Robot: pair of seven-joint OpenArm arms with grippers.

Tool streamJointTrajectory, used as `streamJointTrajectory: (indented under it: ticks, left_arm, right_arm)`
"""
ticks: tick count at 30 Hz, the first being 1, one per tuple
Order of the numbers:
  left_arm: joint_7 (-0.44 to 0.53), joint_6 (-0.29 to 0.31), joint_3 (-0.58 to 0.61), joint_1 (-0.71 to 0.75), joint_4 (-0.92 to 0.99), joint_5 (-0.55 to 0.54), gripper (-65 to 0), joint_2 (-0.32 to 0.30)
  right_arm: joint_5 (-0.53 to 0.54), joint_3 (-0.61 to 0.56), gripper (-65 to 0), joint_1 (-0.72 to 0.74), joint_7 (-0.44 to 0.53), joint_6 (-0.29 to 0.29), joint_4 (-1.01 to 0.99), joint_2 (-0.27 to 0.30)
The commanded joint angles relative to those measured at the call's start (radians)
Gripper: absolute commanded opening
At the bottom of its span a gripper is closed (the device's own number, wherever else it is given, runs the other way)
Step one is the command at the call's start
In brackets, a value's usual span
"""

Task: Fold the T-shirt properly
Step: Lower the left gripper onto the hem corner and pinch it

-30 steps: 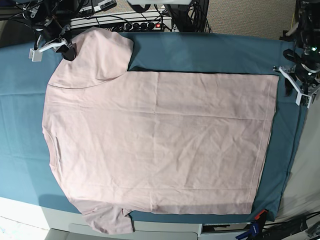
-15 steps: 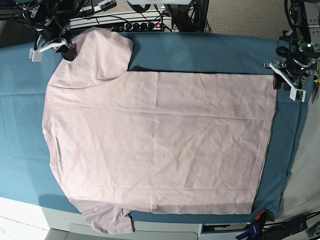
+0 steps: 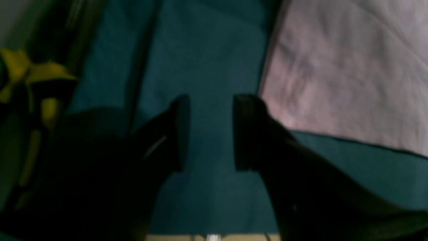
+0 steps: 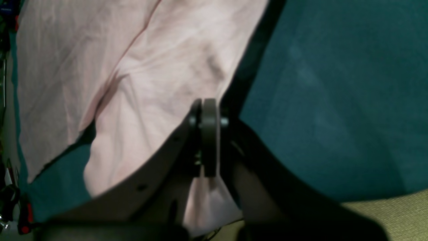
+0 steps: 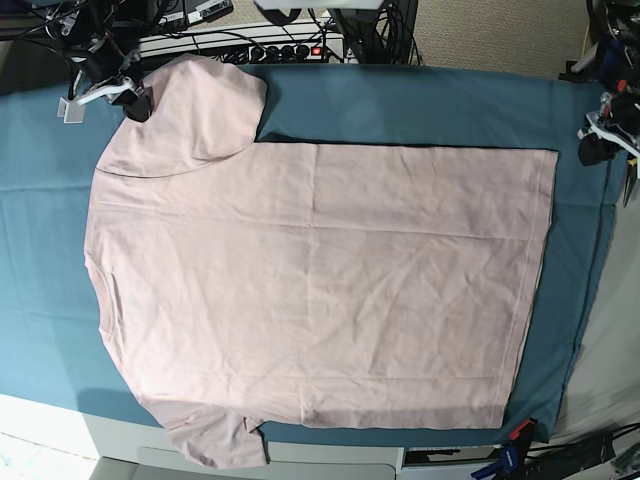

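Base view: the T-shirt lies flat, plain side up, on the teal table cloth. Far corners: right gripper, jaws closed, pinches a sleeve edge; left gripper hovers parted and empty.

The T-shirt is pale pink and lies spread flat, plain side up, lightly creased. Its collar is at the left and its hem at the right. The far sleeve sticks out from the body; the near sleeve hangs past the near edge.
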State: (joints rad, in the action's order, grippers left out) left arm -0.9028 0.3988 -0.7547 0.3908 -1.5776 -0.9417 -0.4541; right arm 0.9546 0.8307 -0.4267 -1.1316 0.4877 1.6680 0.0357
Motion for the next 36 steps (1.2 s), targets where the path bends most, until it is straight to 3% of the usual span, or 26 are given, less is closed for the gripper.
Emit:
streamJointTrajectory:
  ticks: [1, 5, 23, 36]
  left_arm:
    - [-0.005, 0.023, -0.006, 0.0, -0.009, -0.046, -42.7, -0.022]
    - [-0.043, 0.048, 0.013, -0.001, -0.008, -0.108, -42.7, -0.023]
    - [-0.051, 0.047, 0.03, -0.029, -0.003, -0.106, -42.7, -0.023]
    - [-0.069, 0.048, 0.244, -0.142, 0.127, -0.066, -42.7, -0.028]
  right_arm:
    - [-0.035, 0.001, -65.0, -0.008, -0.012, -0.009, 0.005, 0.009]
    - [-0.035, 0.001, -65.0, -0.008, -0.013, -0.009, 0.005, 0.009]
    - [-0.035, 0.001, -65.0, -0.008, -0.013, -0.009, 0.005, 0.009]
    - [-0.036, 0.002, -65.0, -0.008, -0.017, -0.009, 0.005, 0.014]
